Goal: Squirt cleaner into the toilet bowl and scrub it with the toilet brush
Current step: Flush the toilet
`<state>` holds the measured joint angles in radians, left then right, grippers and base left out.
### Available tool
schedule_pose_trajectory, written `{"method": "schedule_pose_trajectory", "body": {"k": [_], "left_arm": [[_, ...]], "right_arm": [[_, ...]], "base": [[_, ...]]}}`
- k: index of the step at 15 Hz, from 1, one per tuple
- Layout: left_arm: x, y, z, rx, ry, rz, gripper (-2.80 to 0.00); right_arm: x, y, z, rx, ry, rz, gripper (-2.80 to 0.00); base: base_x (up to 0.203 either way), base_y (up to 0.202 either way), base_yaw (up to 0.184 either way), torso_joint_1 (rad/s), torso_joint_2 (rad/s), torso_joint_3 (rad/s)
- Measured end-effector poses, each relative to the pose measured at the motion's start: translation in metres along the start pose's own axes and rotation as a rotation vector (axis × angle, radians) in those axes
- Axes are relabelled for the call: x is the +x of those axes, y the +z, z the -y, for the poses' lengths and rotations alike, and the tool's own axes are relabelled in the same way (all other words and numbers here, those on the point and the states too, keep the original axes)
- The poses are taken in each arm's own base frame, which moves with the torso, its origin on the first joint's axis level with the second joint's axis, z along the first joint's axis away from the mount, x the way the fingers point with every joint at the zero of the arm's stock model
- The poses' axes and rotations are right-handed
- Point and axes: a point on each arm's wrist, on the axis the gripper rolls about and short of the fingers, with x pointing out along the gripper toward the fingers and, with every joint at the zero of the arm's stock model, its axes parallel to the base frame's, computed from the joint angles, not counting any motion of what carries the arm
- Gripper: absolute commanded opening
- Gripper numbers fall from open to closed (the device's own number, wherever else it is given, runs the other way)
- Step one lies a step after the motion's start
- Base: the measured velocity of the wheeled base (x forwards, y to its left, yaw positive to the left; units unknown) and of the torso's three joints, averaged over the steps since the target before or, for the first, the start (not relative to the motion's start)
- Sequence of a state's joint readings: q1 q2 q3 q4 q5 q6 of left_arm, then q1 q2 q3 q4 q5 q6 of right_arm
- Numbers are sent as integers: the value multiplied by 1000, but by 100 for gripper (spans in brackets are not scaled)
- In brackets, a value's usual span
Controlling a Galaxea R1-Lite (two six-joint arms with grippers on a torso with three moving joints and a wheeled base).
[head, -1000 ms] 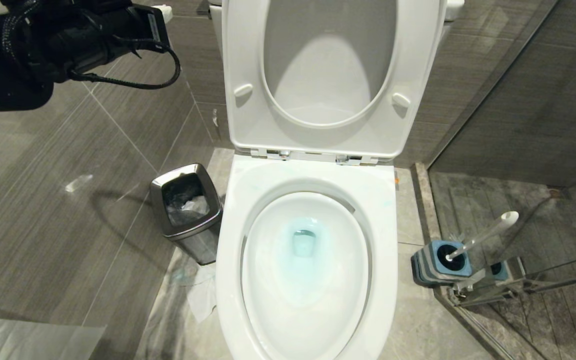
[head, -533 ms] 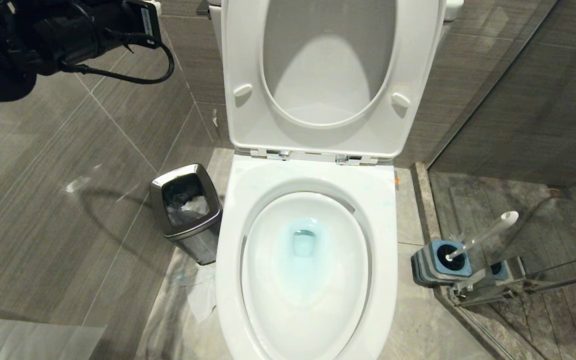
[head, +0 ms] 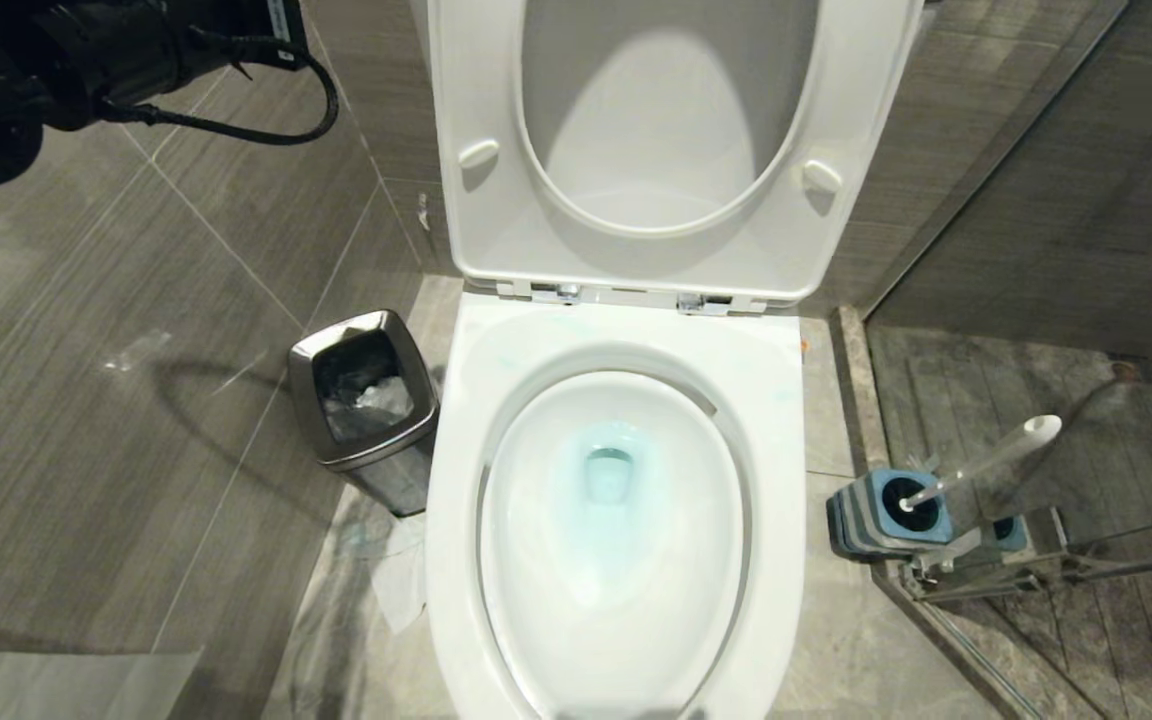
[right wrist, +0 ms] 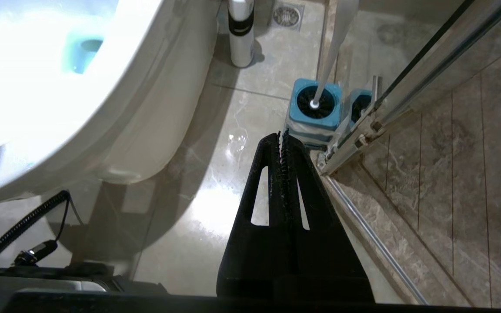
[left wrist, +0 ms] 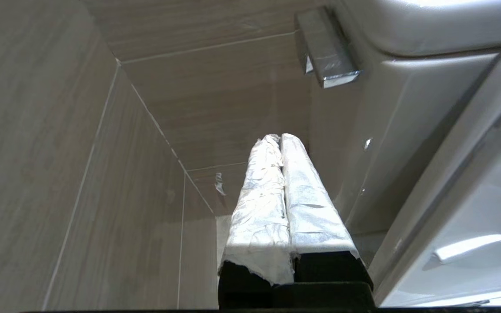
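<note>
The white toilet bowl [head: 456,480] fills the middle of the head view, seat and lid [head: 496,240] raised, with blue-tinted water around its drain [head: 608,475]. The toilet brush [head: 986,462] leans in its blue-topped holder [head: 886,510] on the floor to the bowl's right. My left arm [head: 86,60] is high at the upper left. Its tape-wrapped left gripper [left wrist: 280,137] is shut and empty beside the tank [left wrist: 407,113]. My right gripper [right wrist: 281,134] is shut, empty, low over the floor just short of the holder [right wrist: 302,117], with the brush handle [right wrist: 331,56] rising beyond it.
A steel waste bin [head: 361,400] stands left of the bowl with paper [head: 396,590] on the floor by it. A glass shower door and its metal rail [right wrist: 363,130] sit just to the right of the holder. A white bottle with a black band [right wrist: 240,32] stands behind the bowl's base.
The left arm has drawn up and to the left, farther out of the head view. The whole head picture has shifted slightly, so the camera moved. Bowl and brush stay put.
</note>
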<state>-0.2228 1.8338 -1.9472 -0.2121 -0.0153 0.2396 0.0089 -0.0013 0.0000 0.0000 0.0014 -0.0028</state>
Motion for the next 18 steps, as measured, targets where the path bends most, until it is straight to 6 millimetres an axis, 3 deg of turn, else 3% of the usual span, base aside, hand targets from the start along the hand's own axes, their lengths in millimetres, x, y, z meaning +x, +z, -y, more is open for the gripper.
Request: {"method": "schedule_pose_trajectory", "body": {"k": [11, 18], "left_arm": [[-10, 17, -2, 35, 63, 30, -280], [-14, 41, -1, 34, 103, 254, -280]], "right_arm": [[0, 0, 0, 0, -1, 0, -280], [0, 0, 0, 0, 0, 0, -280]], "base": [[0, 0, 0, 3, 1, -68], [0, 0, 0, 1, 0, -5]]}}
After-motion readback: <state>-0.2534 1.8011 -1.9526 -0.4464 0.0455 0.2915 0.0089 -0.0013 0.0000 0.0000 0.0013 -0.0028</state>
